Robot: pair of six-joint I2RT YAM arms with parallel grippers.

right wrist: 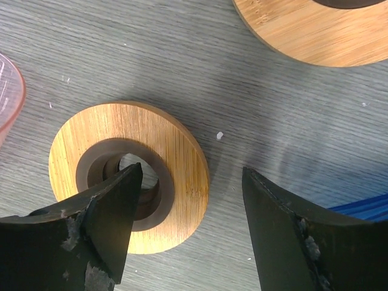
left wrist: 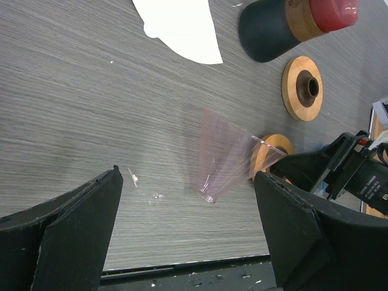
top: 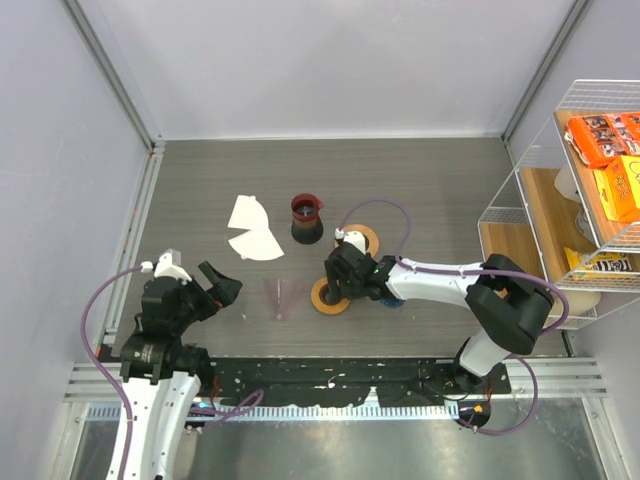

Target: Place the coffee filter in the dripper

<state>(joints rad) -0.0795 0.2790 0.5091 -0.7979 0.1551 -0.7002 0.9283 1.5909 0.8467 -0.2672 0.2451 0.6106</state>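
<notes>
The grey table point(top: 420, 190), with a fine streaked wood-grain laminate, fills the workspace, and a white wire rack point(top: 520, 200) holding orange snack boxes stands at its right edge. The left gripper point(top: 200, 277) point(left wrist: 188, 176) hangs above the near left of the table, its blunt black jaws spread wide and holding nothing. The right gripper point(top: 335, 282) point(right wrist: 191, 182) is low over the middle, jaws also well apart and empty, one on each side of the near ring's rim. Toward the back stands a dark carafe point(top: 306, 218) point(left wrist: 267, 30) with a rounded body, a wooden collar and a red top. Left of it the coffee filter point(top: 257, 244) point(left wrist: 182, 24), thin flat white paper in a fan shape with a curved edge, lies on the table; a second filter point(top: 245, 212) lies just behind it and seems to touch it. A pale pink translucent cone point(top: 283, 296) point(left wrist: 227, 154) lies on its side between the two grippers. The near ring point(top: 328, 296) point(right wrist: 176, 157) is a flat bamboo-grained disc with a dark inner collar and a central hole; the far ring point(top: 362, 238) point(left wrist: 302, 88) point(right wrist: 315, 30), of the same make, lies behind it. Of the dripper point(top: 392, 302) point(right wrist: 364, 206) only a sliver of blue ribbed plastic shows, under the right wrist and just right of the near ring, well apart from both filters.
</notes>
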